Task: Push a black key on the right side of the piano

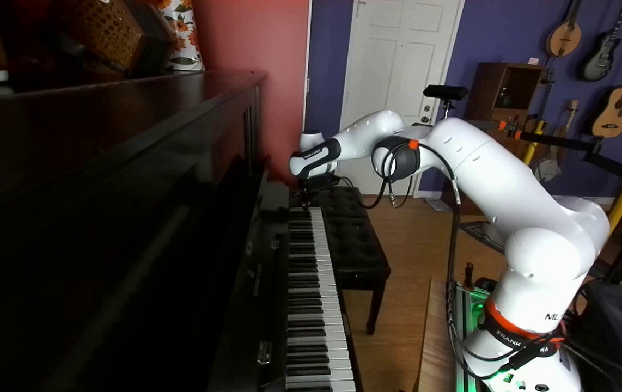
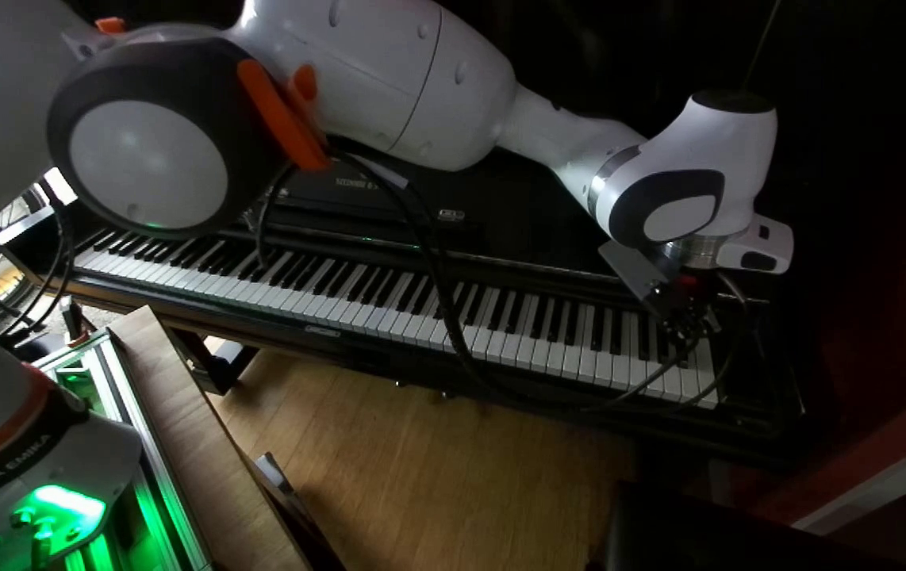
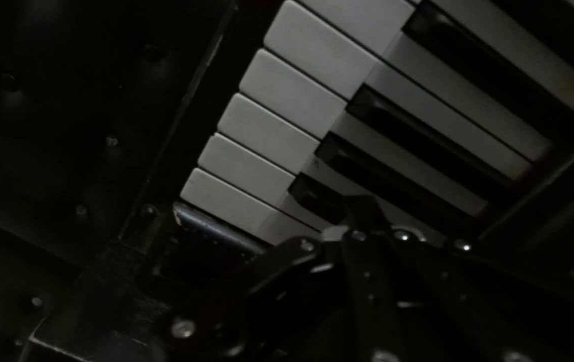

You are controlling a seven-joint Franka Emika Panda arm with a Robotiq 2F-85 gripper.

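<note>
Dark upright piano (image 1: pixel 153 234) in both exterior views, the robot arm (image 1: pixel 507 169) stretched out to the right end of its keyboard (image 2: pixel 389 309). Gripper (image 3: pixel 361 205) there points down with jaws drawn together. In the wrist view its tip overlaps the endmost black key (image 3: pixel 316 197); too dim to tell whether they touch.
</note>
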